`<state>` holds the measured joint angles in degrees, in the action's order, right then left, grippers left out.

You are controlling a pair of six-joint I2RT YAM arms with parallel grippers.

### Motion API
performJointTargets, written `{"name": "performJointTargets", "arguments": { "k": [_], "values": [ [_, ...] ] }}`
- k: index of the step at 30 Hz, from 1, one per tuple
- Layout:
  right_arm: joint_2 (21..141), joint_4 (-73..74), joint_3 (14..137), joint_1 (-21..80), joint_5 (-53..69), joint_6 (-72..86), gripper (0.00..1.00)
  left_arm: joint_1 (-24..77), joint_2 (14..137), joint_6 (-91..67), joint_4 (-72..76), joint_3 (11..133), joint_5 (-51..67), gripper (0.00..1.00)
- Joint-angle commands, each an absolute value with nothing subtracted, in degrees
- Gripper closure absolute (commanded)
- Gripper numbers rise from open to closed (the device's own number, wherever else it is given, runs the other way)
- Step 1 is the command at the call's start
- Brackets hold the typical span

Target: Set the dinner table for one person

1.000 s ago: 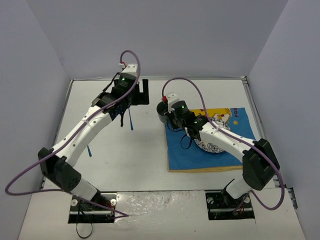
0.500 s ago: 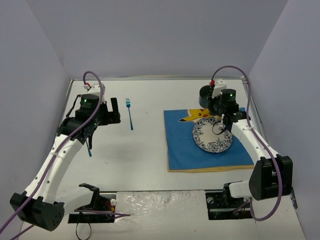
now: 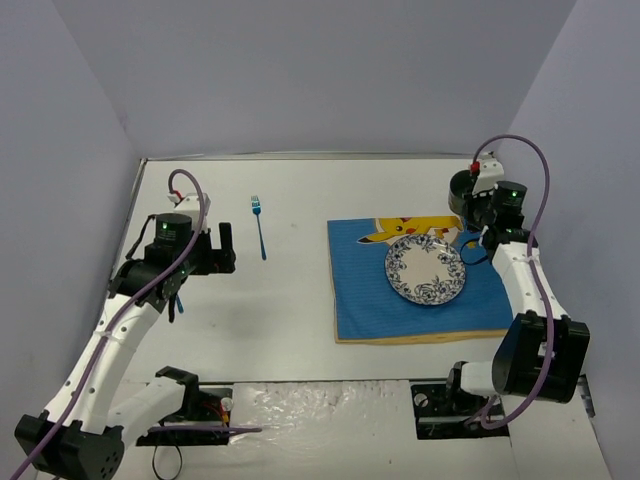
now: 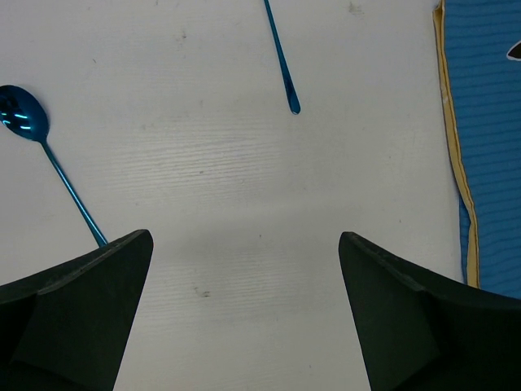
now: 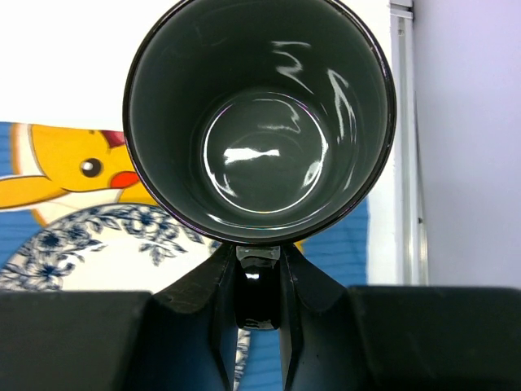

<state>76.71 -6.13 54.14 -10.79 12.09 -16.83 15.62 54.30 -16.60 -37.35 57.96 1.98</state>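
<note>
Dark and glossy, the mug (image 5: 259,122) was gripped by its handle between the clenched fingers of the right hand (image 5: 259,281), its mouth facing up and nothing inside but reflections on the bottom. It was at the far right corner of the blue cartoon mat (image 3: 360,300), near the metal edging of the table (image 3: 290,320); whether its base touched the surface could not be told. On the mat lay a blue-and-white patterned plate (image 3: 426,270), flat and bare of food. The white table spread under both arms and carried everything else in view. On its left half, off the mat, a blue fork (image 3: 259,228) lay with its tines pointing away from the arms. A blue spoon (image 4: 24,122) lay nearer the left arm. The left hand (image 4: 244,277) hung above the bare tabletop between the two, fingers spread wide and grasping nothing.
</note>
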Motion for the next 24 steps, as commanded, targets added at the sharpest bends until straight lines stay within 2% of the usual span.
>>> {"name": "performJointTargets", "arguments": {
  "k": [1, 6, 24],
  "values": [
    [77.99, -12.88, 58.90, -16.45, 20.33, -20.61, 1.00, 15.21, 52.16, -14.72, -36.12, 58.32, 0.33, 0.04],
    [83.66, -8.03, 62.82, -19.42, 23.38, -23.99, 1.00, 15.21, 51.77, -13.89, -36.06, 57.74, -2.55, 0.03],
    [95.67, -10.21, 64.01, -23.20, 25.66, -24.68, 1.00, 13.70, 51.96, -13.87, -34.88, 55.97, -2.81, 0.03]
  ]
}}
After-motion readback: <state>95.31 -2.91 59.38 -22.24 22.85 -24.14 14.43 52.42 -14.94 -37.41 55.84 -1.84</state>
